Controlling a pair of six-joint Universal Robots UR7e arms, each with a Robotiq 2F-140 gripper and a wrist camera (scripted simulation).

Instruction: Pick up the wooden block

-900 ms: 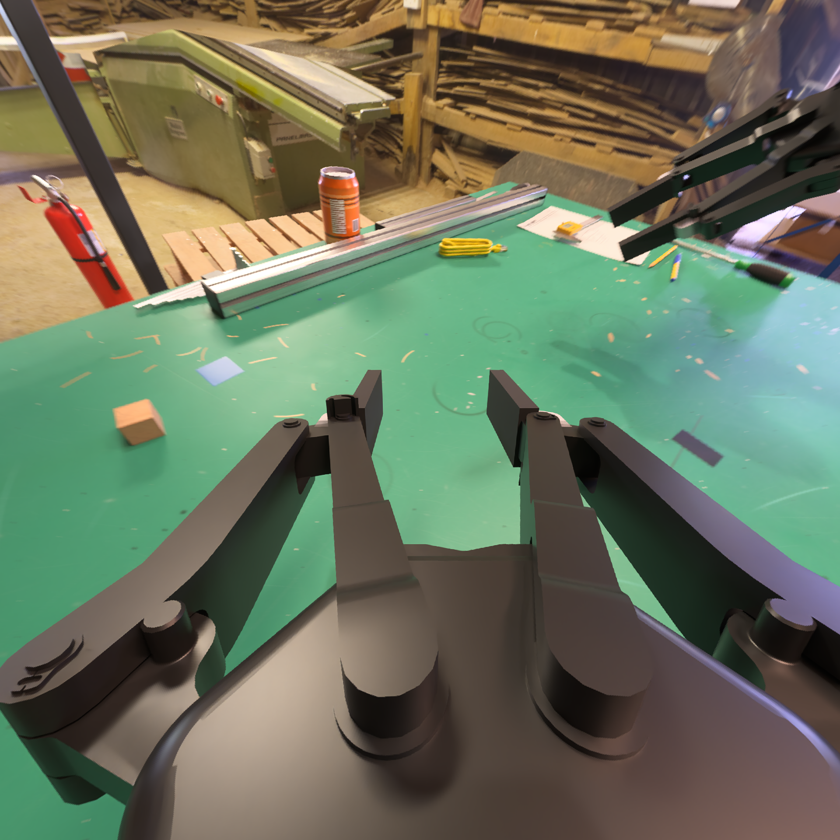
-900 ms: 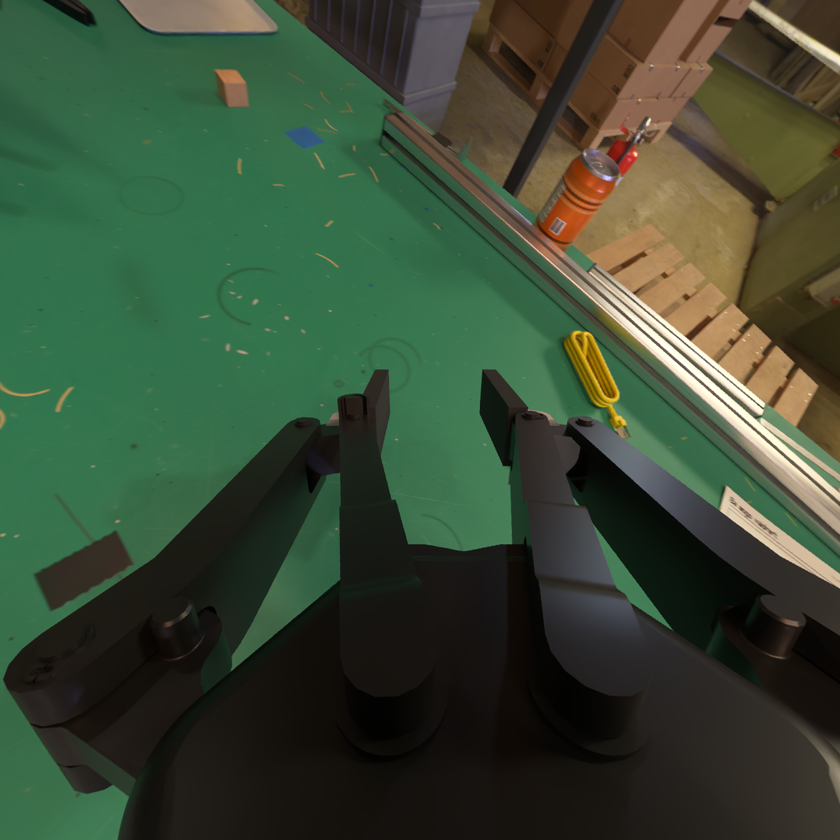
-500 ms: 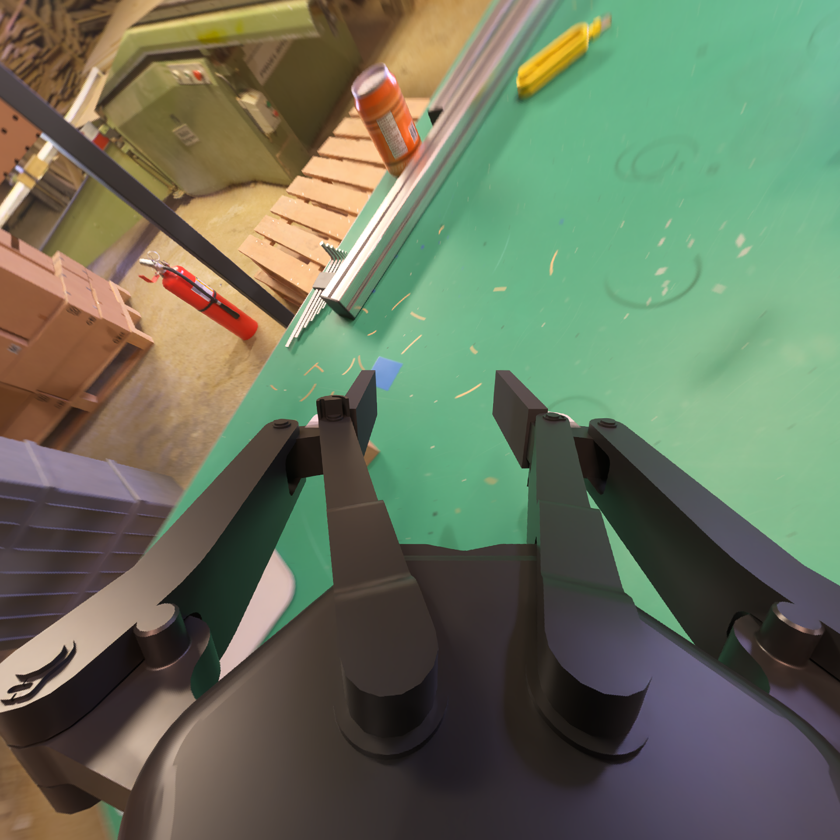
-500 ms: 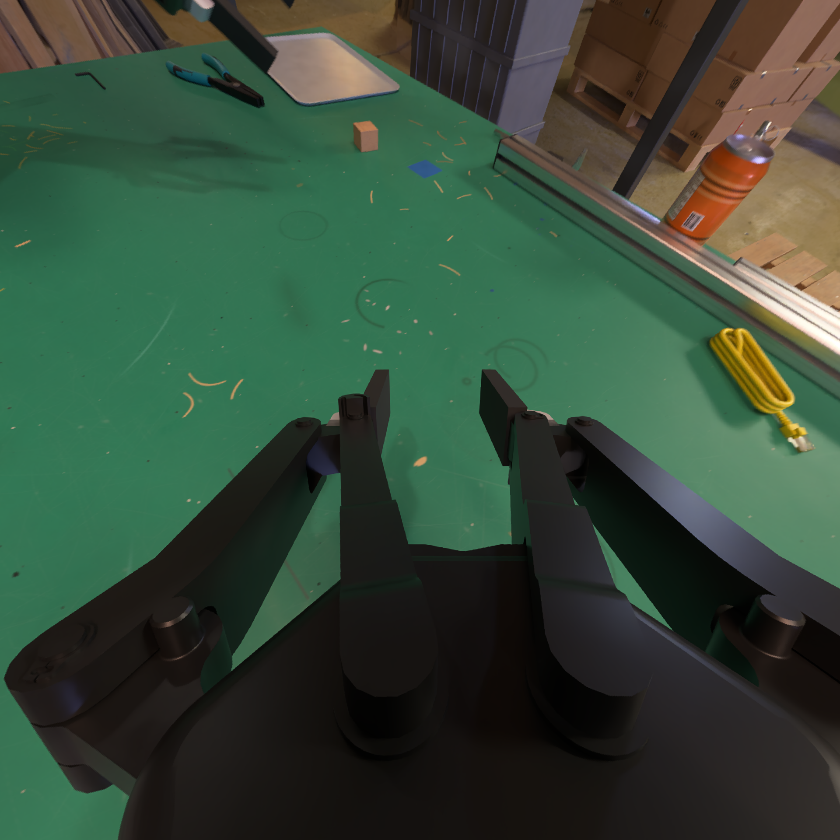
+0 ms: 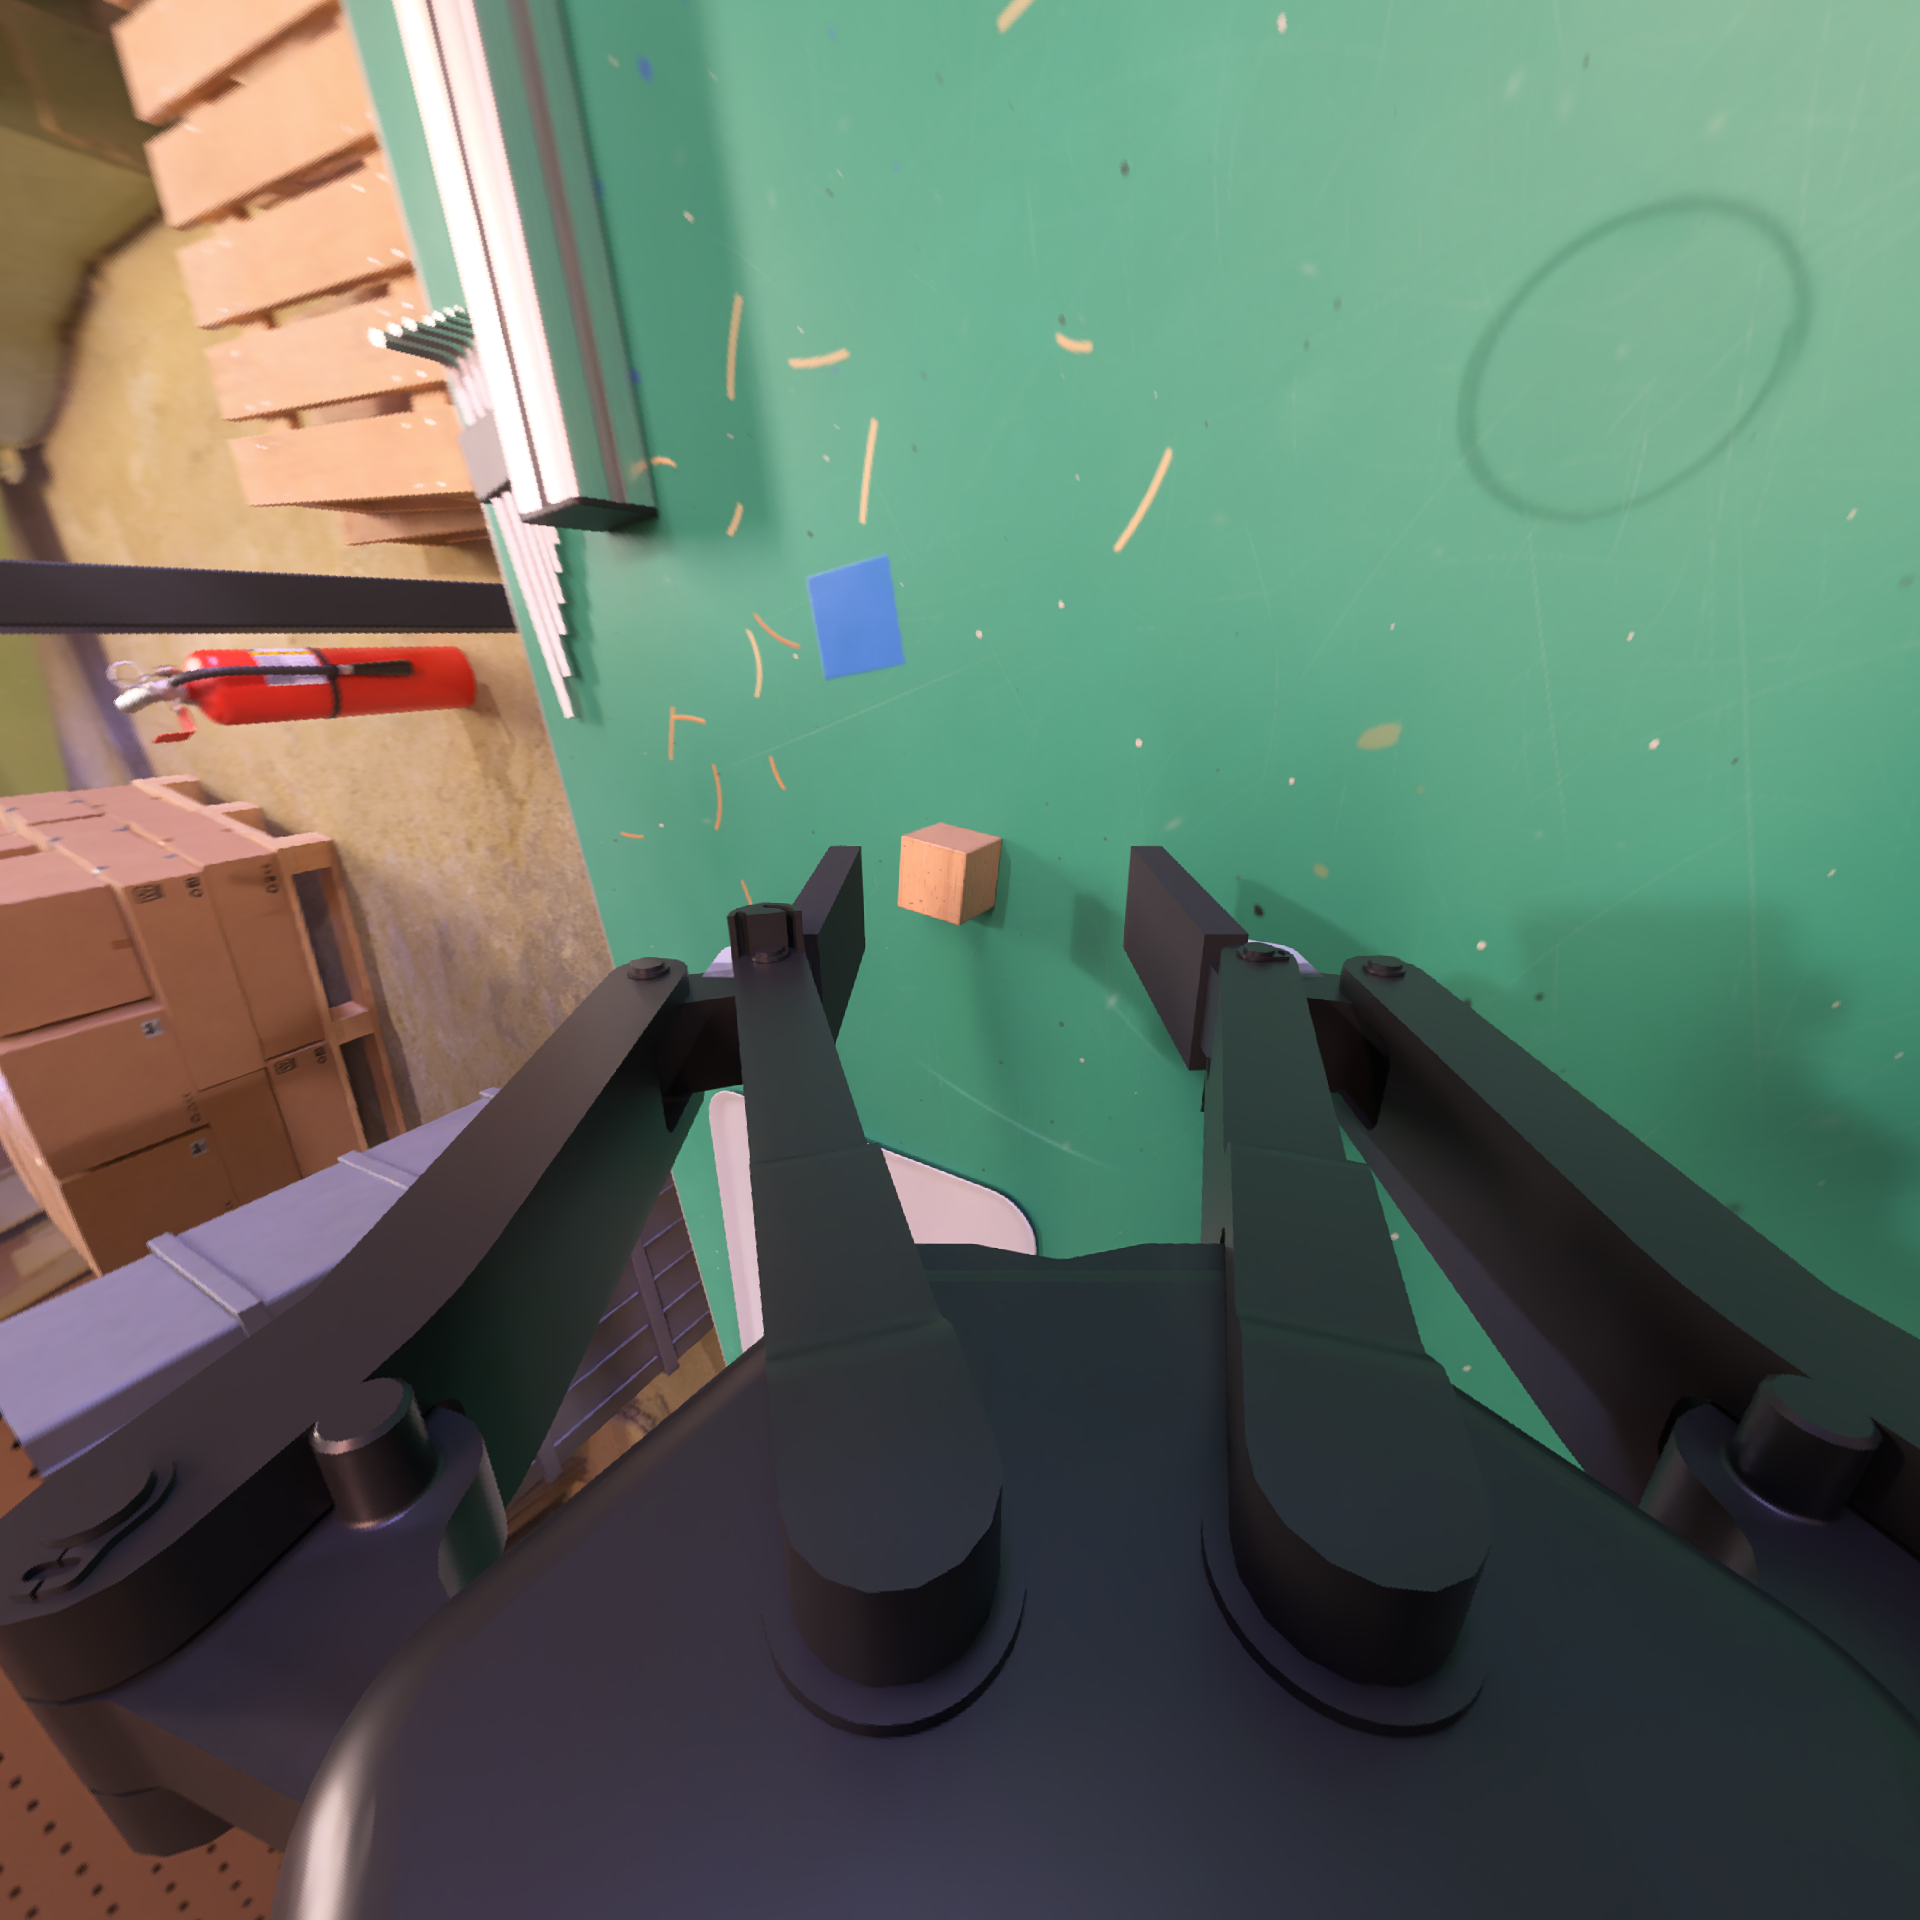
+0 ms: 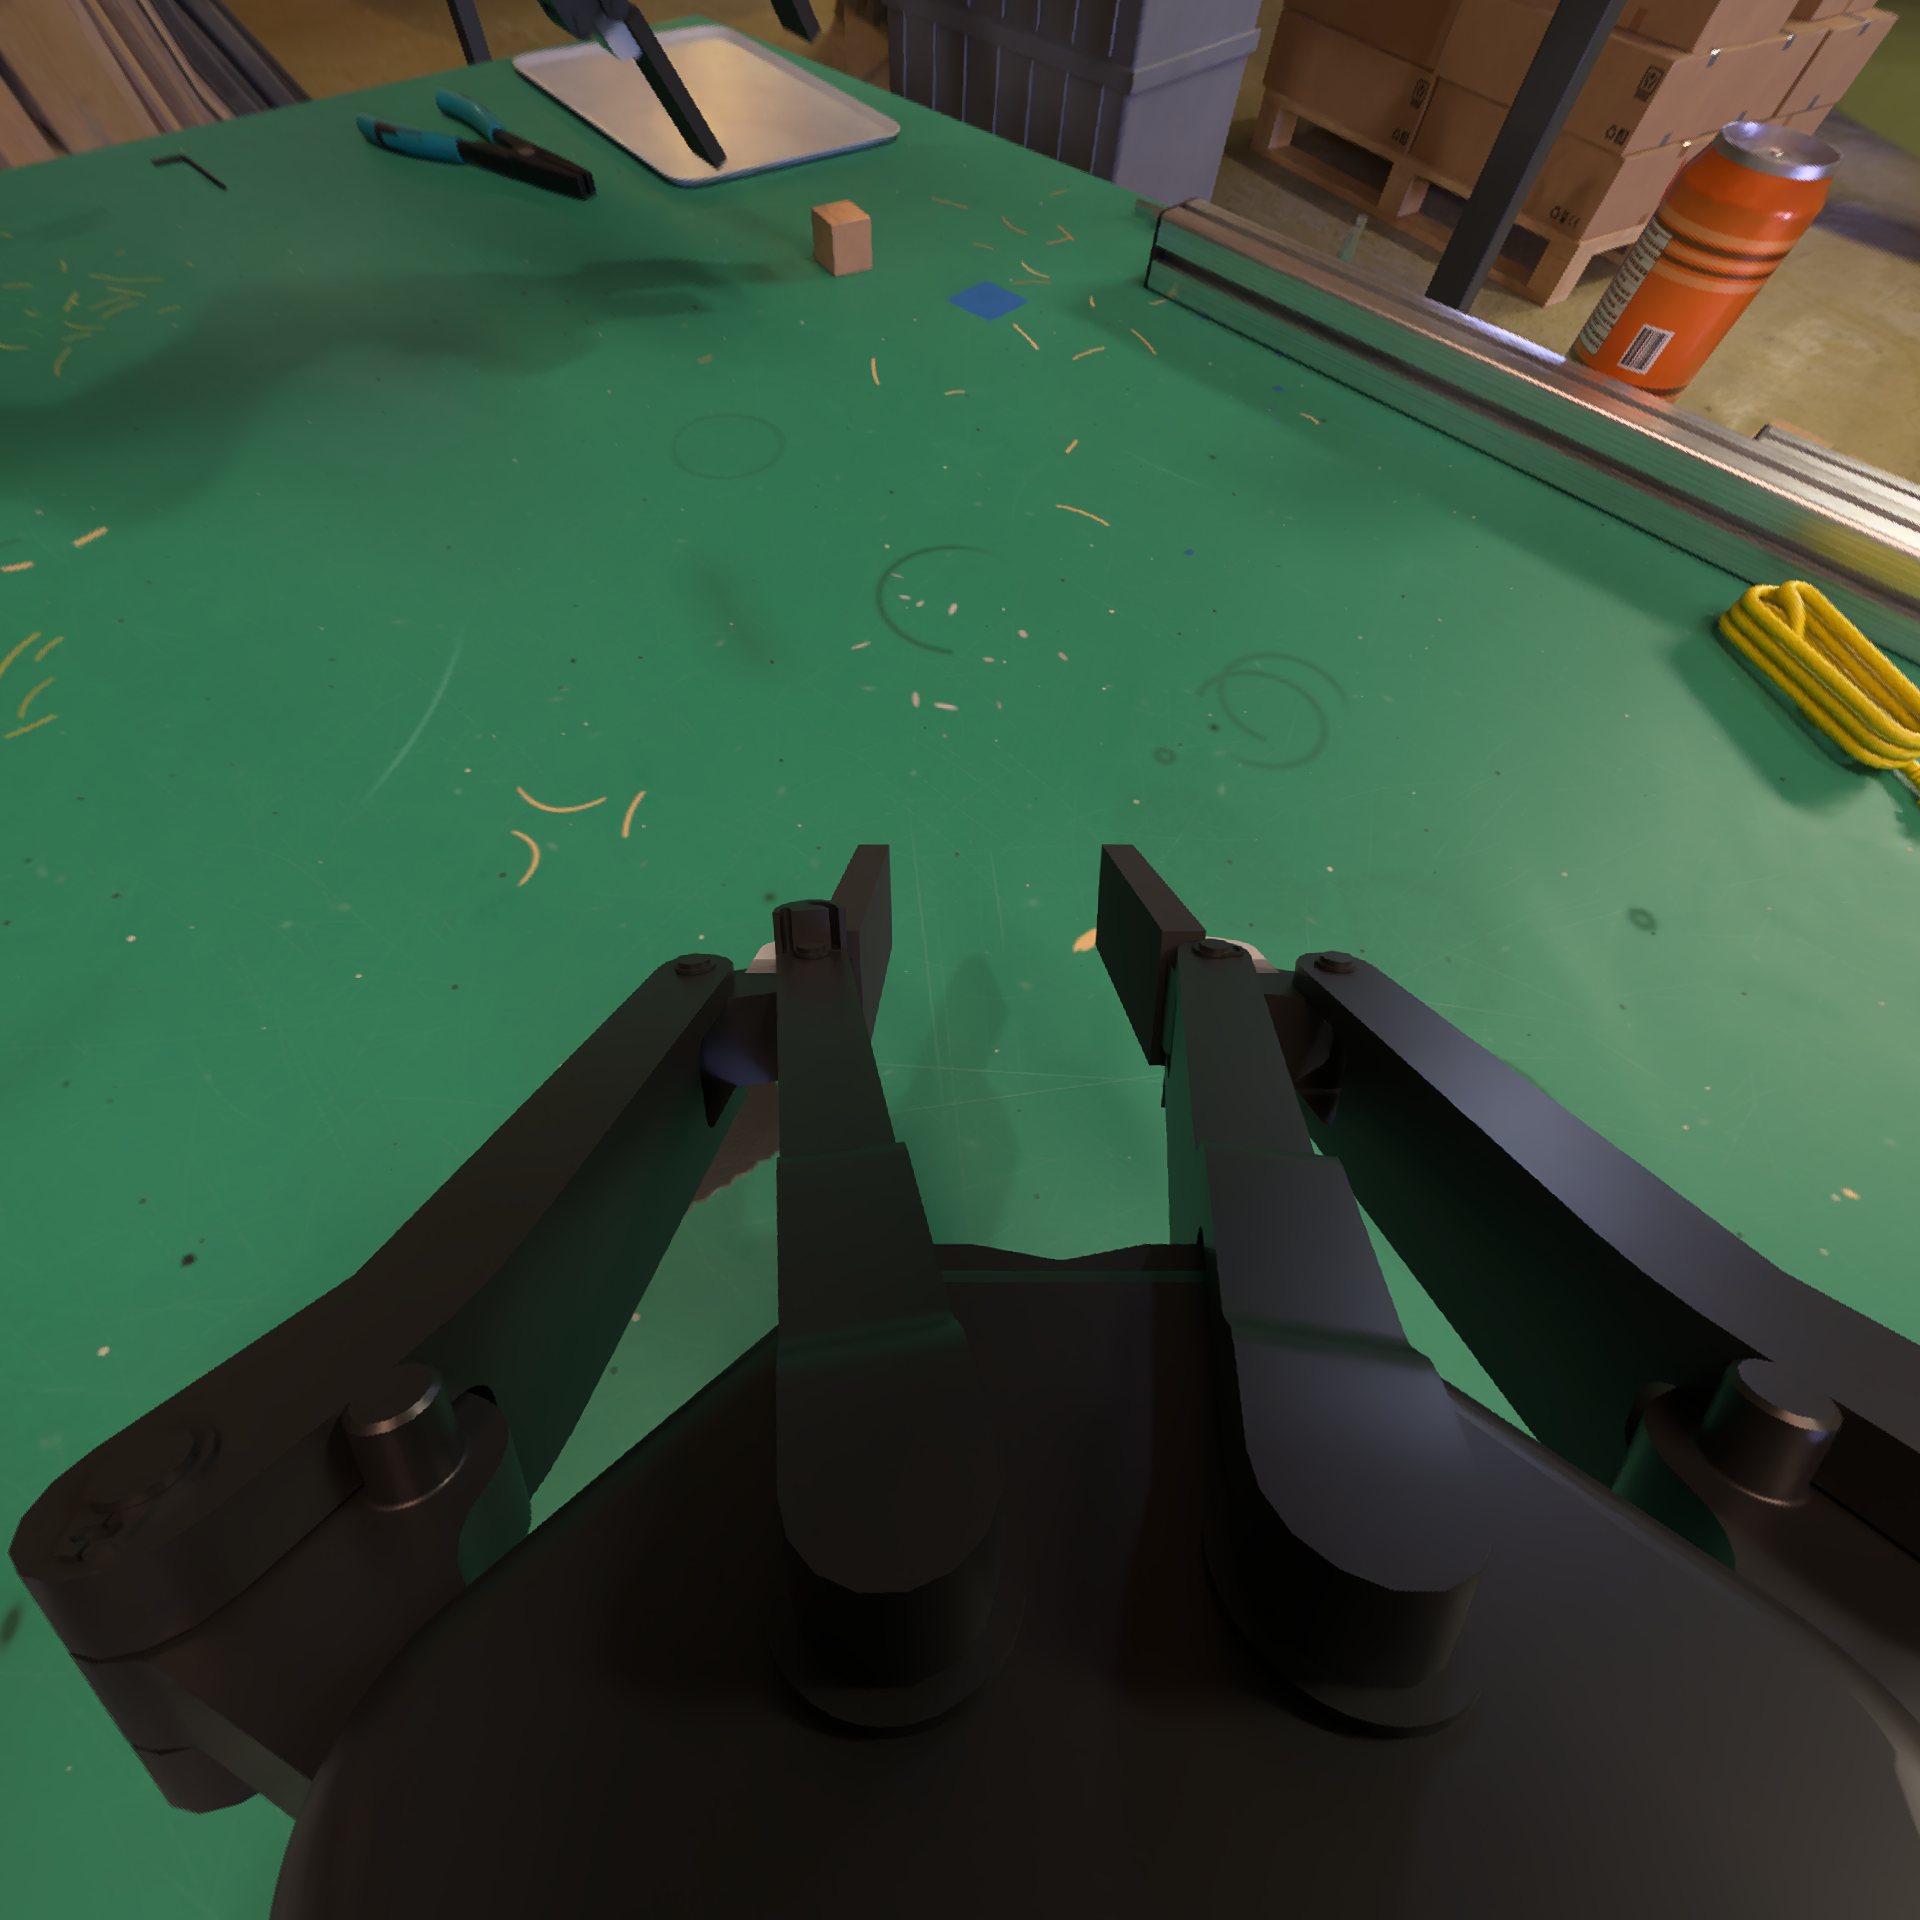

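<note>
The wooden block [image 5: 948, 871] is a small light-brown cube resting on the green table. In the left wrist view my left gripper [image 5: 995, 883] is open and empty above it, and the block shows between the fingertips, closer to the left one. In the right wrist view the block [image 6: 842, 237] sits far off near the table's back edge, with the tip of a left finger [image 6: 681, 104] above the tray beside it. My right gripper [image 6: 994, 883] is open and empty over the bare middle of the table.
A blue square patch [image 5: 855, 617] lies past the block, and a long aluminium rail [image 5: 540, 260] runs along the table edge. A metal tray [image 6: 707, 99], teal pliers [image 6: 478, 140], a yellow cable coil [image 6: 1829, 670] and an orange can [image 6: 1704, 270] show in the right wrist view.
My left gripper swung left and tilted down over the block, which now shows between its fingers. My right gripper turned to face across the table. Both stayed open.
</note>
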